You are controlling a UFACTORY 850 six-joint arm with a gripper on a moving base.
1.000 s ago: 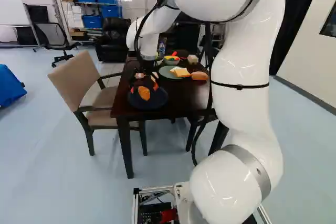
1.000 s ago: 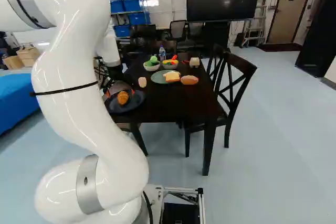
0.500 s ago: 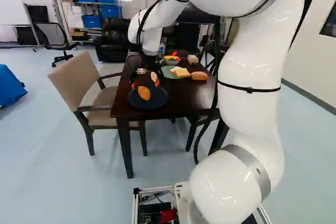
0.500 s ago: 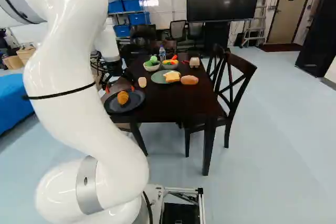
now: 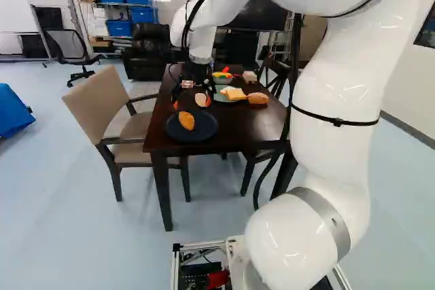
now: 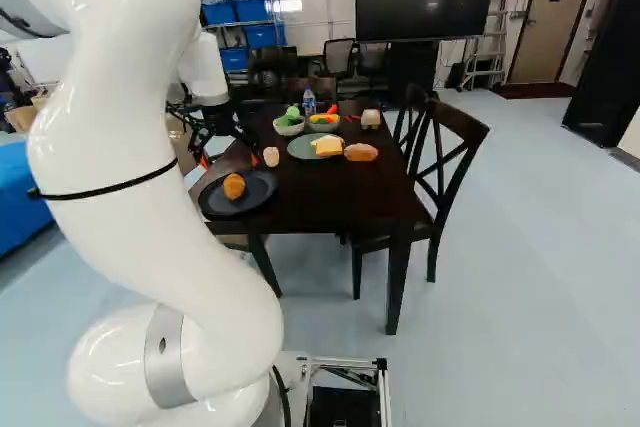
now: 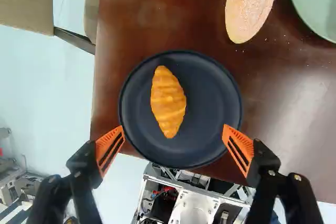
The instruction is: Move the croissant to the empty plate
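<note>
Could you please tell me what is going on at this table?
A white robot arm is working at the table, moving up from a croissant on a plate. The croissant lies alone on the dark plate, and the end effector hangs open near it, holding nothing. The croissant may already be where it belongs, judging by the bread on the green plate.
</note>
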